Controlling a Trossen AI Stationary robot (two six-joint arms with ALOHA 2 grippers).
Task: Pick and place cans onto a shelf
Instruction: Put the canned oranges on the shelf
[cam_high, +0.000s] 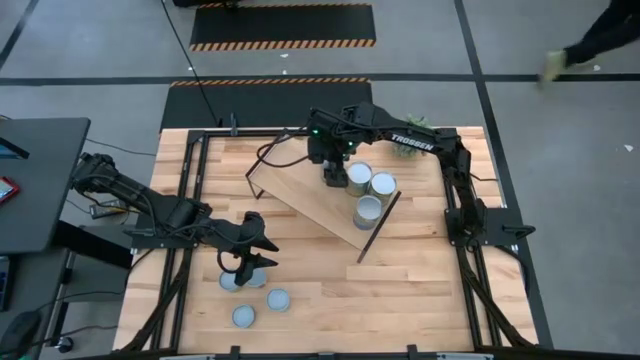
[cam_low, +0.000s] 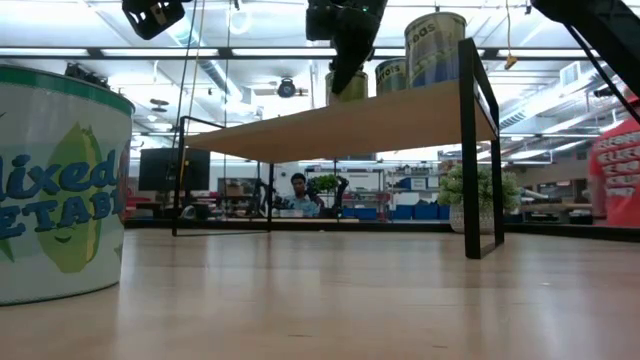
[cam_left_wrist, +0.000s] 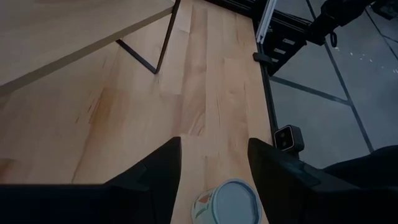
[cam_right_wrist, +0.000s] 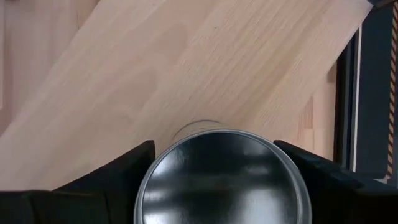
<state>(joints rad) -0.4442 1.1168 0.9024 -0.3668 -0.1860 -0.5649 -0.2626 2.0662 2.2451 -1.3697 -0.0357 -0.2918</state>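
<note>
The shelf (cam_high: 320, 200), a light wood board on a thin black frame, stands askew mid-table. Three cans (cam_high: 368, 190) are at its right end. My right gripper (cam_high: 332, 176) reaches down over the shelf left of them, shut on the leftmost can (cam_right_wrist: 222, 177) with a dark shiny round top. Several pale-topped cans (cam_high: 277, 299) stand on the table near the front left. My left gripper (cam_high: 250, 262) hangs open above two of them; one pale blue top (cam_left_wrist: 231, 202) shows below the gap between its fingers, untouched. My right gripper has the can's round side wall between its two fingers (cam_right_wrist: 140, 165), one on each opposite side just under the rim (cam_right_wrist: 144, 186). The fingers come steeply from above, pointing down. The can sits upright over the shelf board (cam_right_wrist: 205, 68); whether its base rests there I cannot tell.
In the low view a large labelled can (cam_low: 55, 180) stands close at the left and a person in a red shirt (cam_low: 615, 180) at the right edge. The shelf's black legs (cam_low: 468, 150) rise mid-table. Bare tabletop (cam_high: 400, 290) lies at the front right. A person (cam_high: 590, 45) walks beyond the table.
</note>
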